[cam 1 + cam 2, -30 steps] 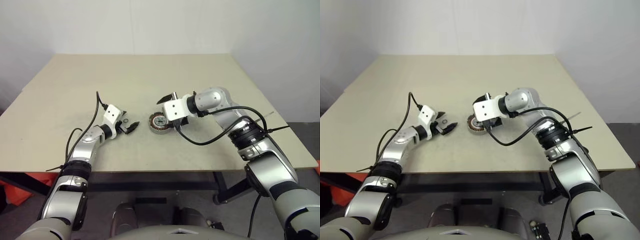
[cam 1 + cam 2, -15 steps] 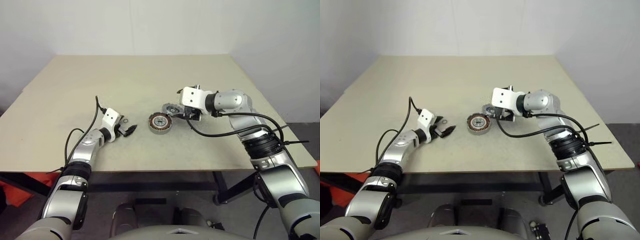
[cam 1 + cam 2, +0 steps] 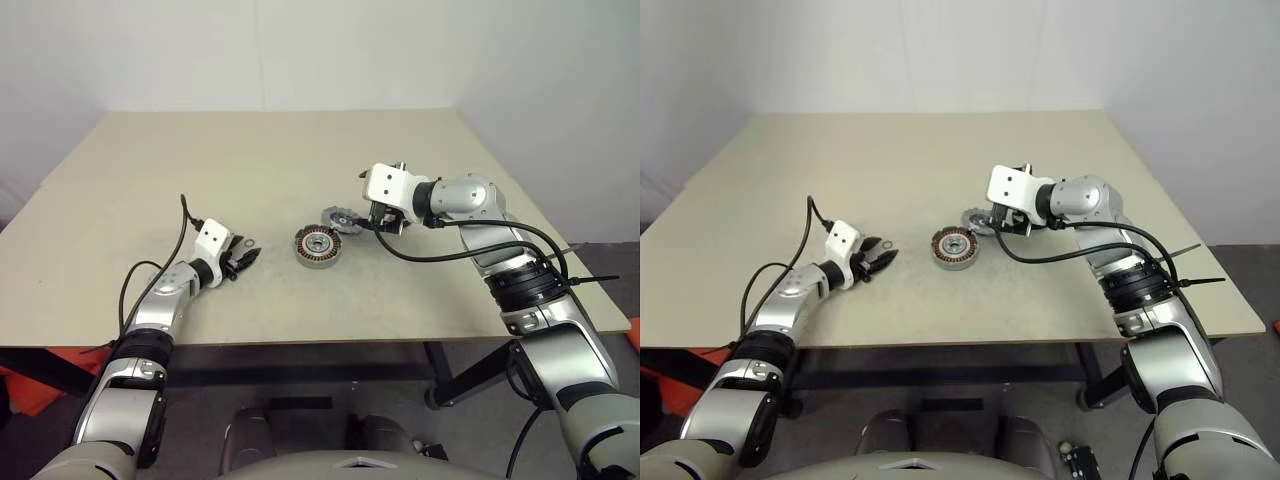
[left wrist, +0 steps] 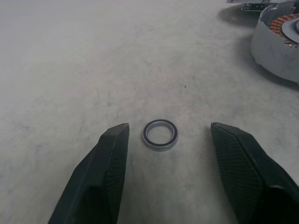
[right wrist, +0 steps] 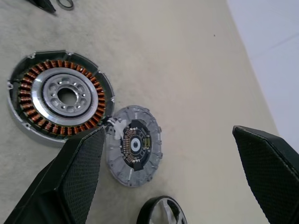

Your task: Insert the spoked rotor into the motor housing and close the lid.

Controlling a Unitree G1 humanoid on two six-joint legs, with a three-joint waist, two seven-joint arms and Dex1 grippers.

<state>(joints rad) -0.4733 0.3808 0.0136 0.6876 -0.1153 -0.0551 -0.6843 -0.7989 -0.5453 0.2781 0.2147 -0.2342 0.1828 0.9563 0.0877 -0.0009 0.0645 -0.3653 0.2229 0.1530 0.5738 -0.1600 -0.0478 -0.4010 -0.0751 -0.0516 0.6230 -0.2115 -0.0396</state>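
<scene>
I have both arms out over the beige counter. My left claw sits low at the counter surface with its two black fingers apart and nothing gripped; through the left wrist camera a small dark ring with a silver edge lies flat on the counter between the fingertips, touching neither. From the head camera that ring is just beside the claw tips, well to the left of the motor parts.

The motor housing lies flat near the middle of the counter, open side up, its copper windings circling the grey hub. The lid sits tilted, leaning on the housing's rim on its right-hand far side, showing a dark circular board on its upper face. The spoked rotor lies just beyond the lid, apart from the housing; I see its dark rim and pale spokes at the edge of the right wrist camera's picture.

My right claw hangs above the lid and rotor, angled down toward them, fingers spread wide with nothing between them. It touches none of the parts.
</scene>
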